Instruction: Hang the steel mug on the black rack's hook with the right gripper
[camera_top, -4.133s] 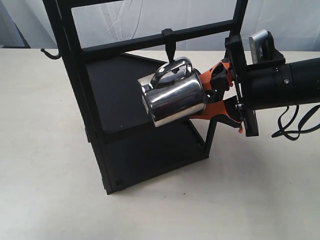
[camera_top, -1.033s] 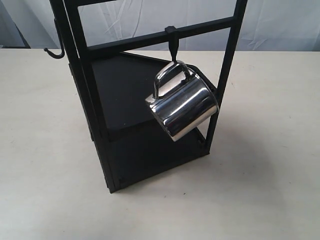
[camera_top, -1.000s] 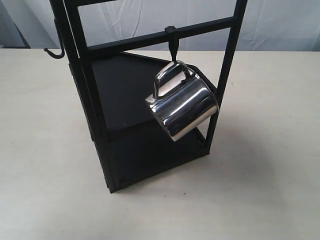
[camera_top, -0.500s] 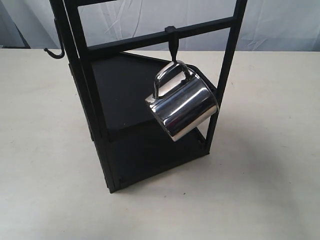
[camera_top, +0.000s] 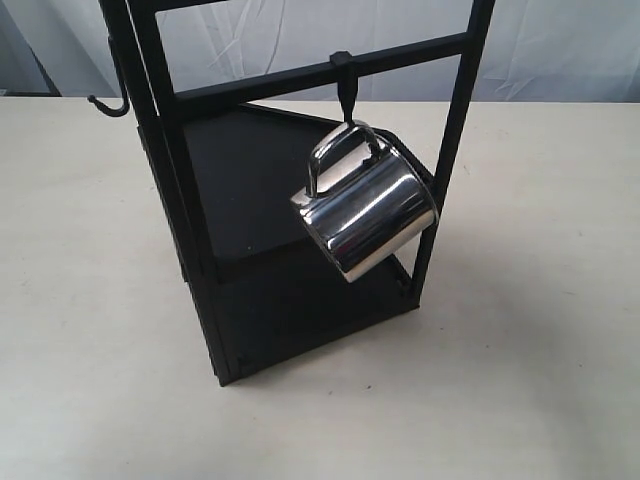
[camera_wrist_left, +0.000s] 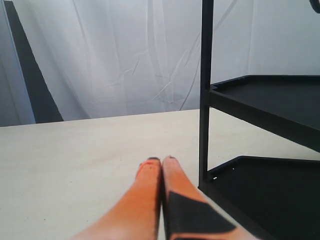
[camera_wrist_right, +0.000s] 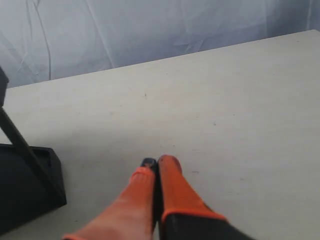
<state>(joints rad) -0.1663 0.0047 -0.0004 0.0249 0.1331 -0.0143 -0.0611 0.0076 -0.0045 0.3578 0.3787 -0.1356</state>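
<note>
The steel mug (camera_top: 368, 215) hung by its looped strap handle (camera_top: 343, 152) from the hook (camera_top: 344, 93) on the black rack (camera_top: 180, 180), well apart from both sets of fingers and clear of the table (camera_top: 520, 380). It looked rigid, light and mirror-slick, so a squeeze on the round wall would likely slip; the rolled rim or the handle seemed the surer place to take hold. Its long axis lay tilted, the open mouth pointing up and toward the rack's right post, the base down and to the left. The right gripper (camera_wrist_right: 156, 162) had its fingers pressed together on nothing, well above bare table off to the right of the rack. The left gripper (camera_wrist_left: 161, 160) was likewise closed and empty near a rack post.
</note>
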